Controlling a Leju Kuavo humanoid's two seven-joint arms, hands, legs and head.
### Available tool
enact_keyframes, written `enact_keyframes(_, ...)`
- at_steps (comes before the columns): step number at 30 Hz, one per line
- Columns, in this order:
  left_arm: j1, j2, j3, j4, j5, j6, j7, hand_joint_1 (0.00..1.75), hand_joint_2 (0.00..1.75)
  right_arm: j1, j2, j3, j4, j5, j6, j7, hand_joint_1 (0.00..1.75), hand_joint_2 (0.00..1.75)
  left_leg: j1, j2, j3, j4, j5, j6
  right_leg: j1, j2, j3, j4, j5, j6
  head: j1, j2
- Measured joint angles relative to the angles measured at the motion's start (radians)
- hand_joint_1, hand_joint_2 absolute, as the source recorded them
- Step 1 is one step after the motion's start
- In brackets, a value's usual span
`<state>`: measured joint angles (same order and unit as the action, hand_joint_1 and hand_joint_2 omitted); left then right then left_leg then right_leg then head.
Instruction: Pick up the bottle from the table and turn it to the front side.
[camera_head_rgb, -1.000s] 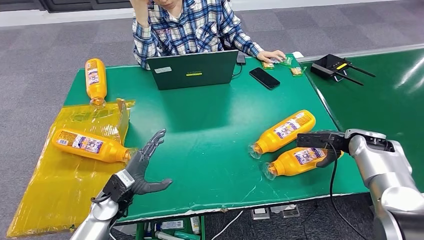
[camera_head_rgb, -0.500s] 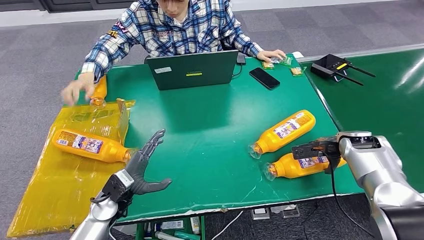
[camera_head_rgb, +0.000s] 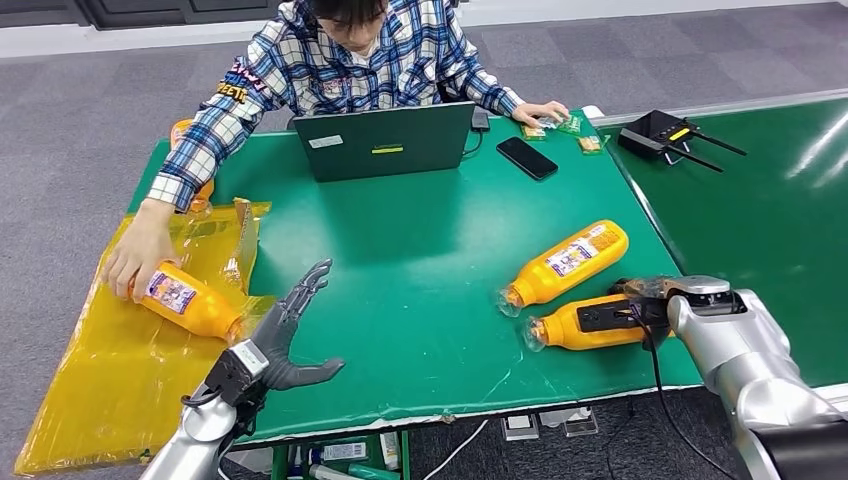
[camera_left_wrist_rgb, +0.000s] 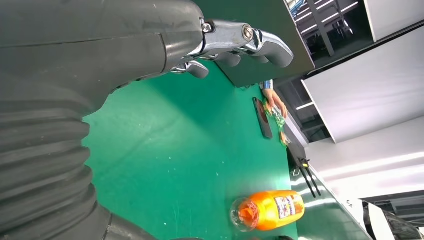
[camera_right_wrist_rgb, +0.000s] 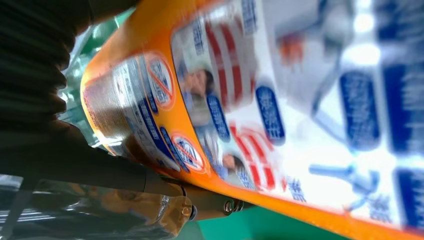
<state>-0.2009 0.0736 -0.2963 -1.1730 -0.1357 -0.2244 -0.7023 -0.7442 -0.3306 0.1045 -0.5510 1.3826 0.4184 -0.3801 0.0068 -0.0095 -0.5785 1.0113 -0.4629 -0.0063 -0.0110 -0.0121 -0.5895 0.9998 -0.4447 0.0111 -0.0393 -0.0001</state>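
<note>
Gripping the near bottle (camera_head_rgb: 575, 327), the right hand (camera_head_rgb: 630, 312) hides its label; left hand (camera_head_rgb: 285, 335) spread, holding nothing.

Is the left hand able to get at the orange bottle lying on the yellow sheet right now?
Probably not freely. The left hand is open beside the bottle, with nothing between them, but a person's hand is gripping its far end.

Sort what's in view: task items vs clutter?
Job:
- orange bottle lying near the table's front edge, gripped by the right robot hand
- second orange bottle beside it
- third orange bottle under a person's hand
- left robot hand, empty

Lying about:
- laptop
- phone
- yellow plastic sheet
- black router
</note>
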Motion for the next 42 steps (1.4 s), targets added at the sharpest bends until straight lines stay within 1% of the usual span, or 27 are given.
enact_keyframes(3, 0.000, 0.000, -0.003, 0.000, 0.000, 0.000, 0.000, 0.00, 1.75, 0.012, 0.004, 0.001, 0.000, 0.008, -0.089, 0.019, 1.75, 1.75, 0.000, 0.000, 0.001, 0.000, 0.000, 0.000, 0.000, 0.000, 0.001, 0.000, 0.000, 0.000, 0.000, 0.000)
enact_keyframes(5, 0.000, 0.000, -0.003, 0.001, 0.001, 0.000, 0.000, 0.00, 1.75, 0.017, 0.008, 0.002, 0.000, 0.016, -0.128, 0.040, 1.75, 1.75, 0.000, 0.000, 0.003, 0.000, 0.000, 0.000, 0.000, 0.000, 0.003, 0.000, 0.000, 0.000, 0.000, 0.000)
enact_keyframes(8, -0.001, 0.000, -0.004, 0.002, 0.001, 0.000, 0.000, 0.00, 1.75, 0.030, 0.015, 0.002, -0.012, 0.024, -0.145, 0.068, 1.75, 1.75, 0.001, 0.002, 0.006, 0.000, -0.001, -0.001, 0.001, 0.002, 0.005, 0.000, 0.000, -0.001, 0.000, 0.000)
enact_keyframes(10, -0.001, 0.000, -0.004, 0.004, 0.002, 0.001, 0.000, 0.00, 1.75, 0.054, 0.018, 0.002, -0.050, 0.028, -0.150, 0.087, 1.75, 1.75, 0.001, 0.002, 0.007, 0.000, -0.001, -0.001, 0.001, 0.002, 0.006, 0.000, -0.001, -0.001, 0.000, 0.000)
enact_keyframes(13, -0.001, 0.000, -0.004, 0.005, 0.001, 0.002, 0.000, 0.00, 1.75, 0.109, 0.025, -0.008, -0.155, 0.036, -0.146, 0.107, 1.75, 1.75, 0.001, 0.003, 0.007, 0.000, -0.002, -0.001, 0.001, 0.003, 0.006, 0.000, -0.001, -0.001, 0.000, 0.000)
enact_keyframes(18, 0.000, 0.000, -0.004, 0.008, 0.001, 0.002, 0.000, 0.00, 1.75, 0.187, 0.041, -0.035, -0.309, 0.042, -0.102, 0.102, 1.75, 1.75, 0.001, 0.003, 0.007, 0.000, -0.001, -0.001, 0.001, 0.003, 0.005, 0.000, -0.001, -0.001, 0.000, 0.000)
enact_keyframes(20, 0.000, 0.000, -0.004, 0.009, 0.001, 0.002, 0.000, 0.00, 1.75, 0.212, 0.050, -0.053, -0.359, 0.037, -0.067, 0.074, 1.75, 1.75, 0.001, 0.003, 0.006, 0.000, -0.001, -0.001, 0.001, 0.003, 0.005, 0.000, -0.001, -0.001, 0.000, 0.000)
enact_keyframes(21, 0.000, -0.001, -0.004, 0.009, -0.001, 0.002, 0.000, 0.00, 1.75, 0.228, 0.060, -0.070, -0.393, 0.027, -0.038, 0.037, 1.75, 1.75, 0.001, 0.003, 0.006, 0.000, -0.001, -0.001, 0.001, 0.003, 0.005, 0.000, -0.001, -0.001, 0.000, 0.000)
enact_keyframes(22, 0.000, -0.001, -0.004, 0.009, -0.003, 0.002, 0.000, 0.00, 1.75, 0.246, 0.076, -0.096, -0.436, 0.007, 0.004, -0.021, 1.75, 1.75, 0.001, 0.003, 0.005, 0.000, -0.001, -0.002, 0.001, 0.003, 0.004, 0.001, -0.001, -0.002, 0.000, 0.000)
enact_keyframes(23, 0.000, -0.002, -0.004, 0.010, -0.007, 0.002, 0.000, 0.00, 1.75, 0.266, 0.100, -0.132, -0.487, -0.024, 0.064, -0.099, 1.75, 1.75, 0.002, 0.003, 0.005, 0.000, -0.002, -0.002, 0.002, 0.003, 0.003, 0.001, -0.001, -0.002, 0.000, 0.000)
enact_keyframes(25, 0.000, -0.005, -0.004, 0.011, -0.014, 0.002, 0.000, 0.00, 1.75, 0.307, 0.161, -0.218, -0.585, -0.100, 0.173, -0.250, 1.75, 1.75, 0.002, 0.004, 0.004, -0.001, -0.003, -0.004, 0.002, 0.005, 0.002, 0.001, -0.001, -0.002, 0.000, 0.000)
enact_keyframes(26, 0.000, -0.007, -0.004, 0.012, -0.016, 0.002, 0.000, 0.00, 1.75, 0.327, 0.192, -0.257, -0.632, -0.135, 0.201, -0.295, 1.75, 1.75, 0.002, 0.004, 0.004, -0.001, -0.003, -0.004, 0.002, 0.005, 0.001, 0.001, -0.002, -0.003, 0.000, 0.000)
enact_keyframes(27, 0.000, -0.010, -0.004, 0.012, -0.018, 0.002, 0.000, 0.00, 1.75, 0.345, 0.218, -0.287, -0.673, -0.165, 0.207, -0.315, 1.75, 1.75, 0.002, 0.003, 0.003, -0.001, -0.003, -0.004, 0.002, 0.004, 0.001, 0.001, -0.003, -0.003, 0.000, 0.000)
enact_keyframes(30, -0.001, -0.016, -0.004, 0.015, -0.023, 0.002, 0.000, 0.00, 1.75, 0.389, 0.274, -0.340, -0.792, -0.271, 0.200, -0.321, 1.75, 1.75, 0.003, 0.000, 0.002, -0.001, -0.003, -0.004, 0.003, 0.001, 0.001, 0.001, -0.005, -0.003, 0.000, 0.000)
enact_keyframes(34, -0.008, -0.028, -0.004, 0.025, -0.042, 0.002, 0.000, 0.00, 1.75, 0.446, 0.351, -0.364, -0.952, -0.439, 0.200, -0.325, 1.75, 1.75, 0.003, 0.007, 0.003, 0.000, -0.005, -0.005, 0.002, 0.009, -0.001, 0.001, -0.005, -0.003, 0.000, 0.000)
enact_keyframes(38, -0.007, -0.042, -0.004, 0.027, -0.066, 0.004, 0.000, 0.00, 1.75, 0.505, 0.423, -0.382, -1.080, -0.530, 0.200, -0.326, 1.75, 1.75, 0.003, 0.009, 0.002, -0.001, -0.006, -0.005, 0.003, 0.011, -0.002, 0.001, -0.005, -0.003, 0.000, 0.000)
enact_keyframes(42, -0.004, -0.047, -0.004, 0.027, -0.079, 0.009, 0.000, 0.00, 1.75, 0.532, 0.475, -0.408, -1.157, -0.577, 0.200, -0.325, 1.75, 1.75, 0.003, 0.013, 0.002, -0.001, -0.006, -0.005, 0.002, 0.014, -0.003, 0.001, -0.005, -0.003, 0.000, 0.000)
